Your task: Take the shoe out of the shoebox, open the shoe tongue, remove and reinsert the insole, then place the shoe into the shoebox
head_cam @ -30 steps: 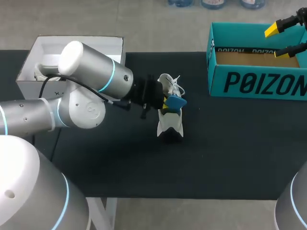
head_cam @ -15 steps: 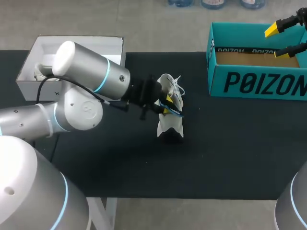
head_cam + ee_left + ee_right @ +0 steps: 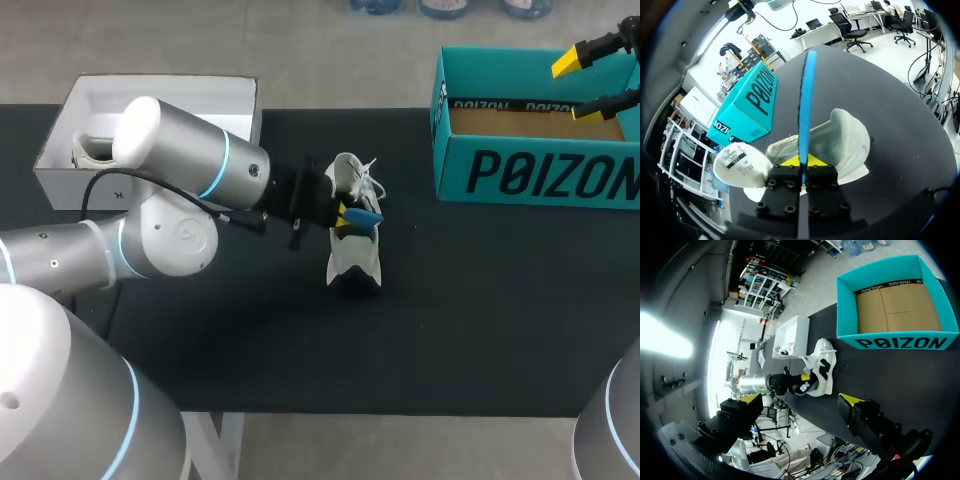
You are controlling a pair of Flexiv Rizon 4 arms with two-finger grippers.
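Note:
A white shoe (image 3: 353, 250) with a black mark on its side stands in the middle of the black table, laces toward the back. My left gripper (image 3: 345, 213) is at the shoe's opening, shut on a blue insole (image 3: 366, 215) that sticks out to the right. In the left wrist view the blue insole (image 3: 805, 95) runs edge-on from between the shut yellow tips of my left gripper (image 3: 801, 161) over the white shoe (image 3: 845, 145). The teal shoebox (image 3: 540, 175) stands open at the back right, nothing in it. My right gripper (image 3: 588, 85) hangs open above the box.
A white box (image 3: 150, 88) stands at the back left, behind my left arm. In the right wrist view the teal shoebox (image 3: 900, 342), the shoe (image 3: 821, 371) and the white box (image 3: 790, 335) lie far below the open right gripper (image 3: 800, 400).
Less of the blue insole shows at the shoe's opening than a second ago, and the left wrist has shifted slightly. The right arm has not moved.

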